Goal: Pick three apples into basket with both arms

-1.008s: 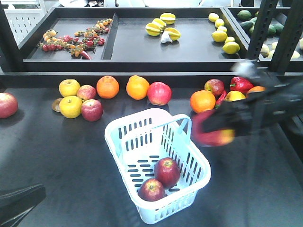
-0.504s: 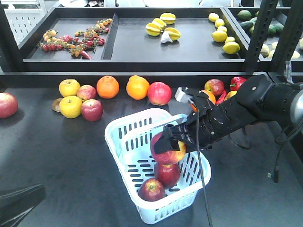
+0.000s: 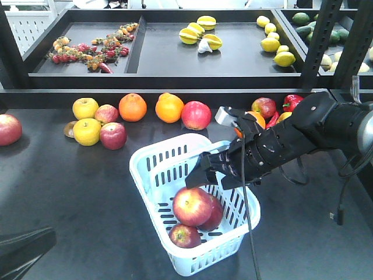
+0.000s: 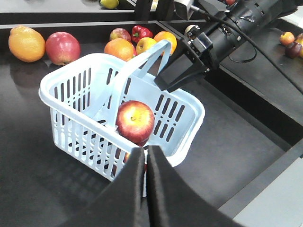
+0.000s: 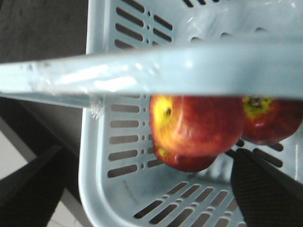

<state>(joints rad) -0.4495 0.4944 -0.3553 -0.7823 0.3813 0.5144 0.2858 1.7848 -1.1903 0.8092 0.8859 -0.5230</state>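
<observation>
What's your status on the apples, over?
Right gripper open above the basket, empty. Left gripper shut, empty, off to the side. Three apples in the basket. Nothing in the way.

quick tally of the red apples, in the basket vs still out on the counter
red apples in the basket: 3
red apples on the counter: 5
total in view: 8
</observation>
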